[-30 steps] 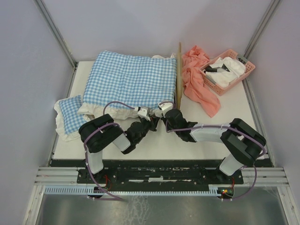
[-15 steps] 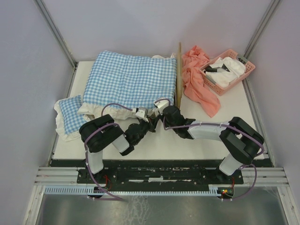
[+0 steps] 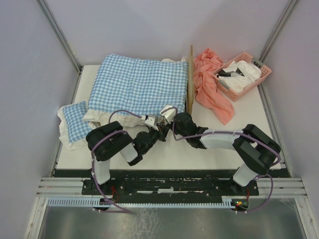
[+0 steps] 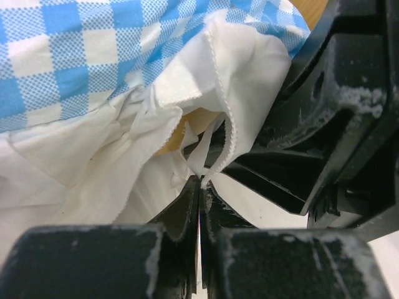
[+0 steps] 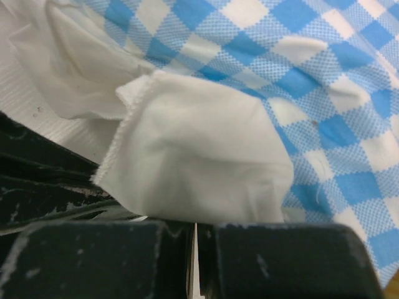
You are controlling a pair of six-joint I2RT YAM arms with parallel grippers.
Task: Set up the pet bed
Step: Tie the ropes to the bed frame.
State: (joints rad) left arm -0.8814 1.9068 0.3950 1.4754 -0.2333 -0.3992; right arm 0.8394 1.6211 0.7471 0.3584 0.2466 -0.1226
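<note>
The bed (image 3: 190, 79) stands at the back middle of the table (image 3: 174, 158), almost wholly under the checked cushion (image 3: 139, 82). From above only its wooden headboard shows, a thin upright strip along the cushion's right edge. Both grippers sit at the cushion's near right corner, just in front of the headboard's near end.

The left gripper (image 4: 199, 184) has its jaws pressed together, with the edge of the cushion's white frill (image 4: 243, 81) running down into the slit between them. A patch of tan wood shows under the frill, just beyond its fingertips, and more wood shows at the top right of that view. The right arm's black body fills the space just to its right, very close.

The right gripper (image 5: 195, 225) is also clamped tight. A flap of frill lies right over its fingertips and a white sliver sits in the gap, so it seems to pinch the frill too. The left arm crowds its lower left.

The cushion's left edge overhangs a small checked pillow (image 3: 75, 119) at the table's left edge. Right of the headboard lies a pink cloth (image 3: 212, 92), touching it, and beyond that is a pink basket (image 3: 254, 83) in the far right corner. Bare table runs along the front, between the cushion and the arm bases.
</note>
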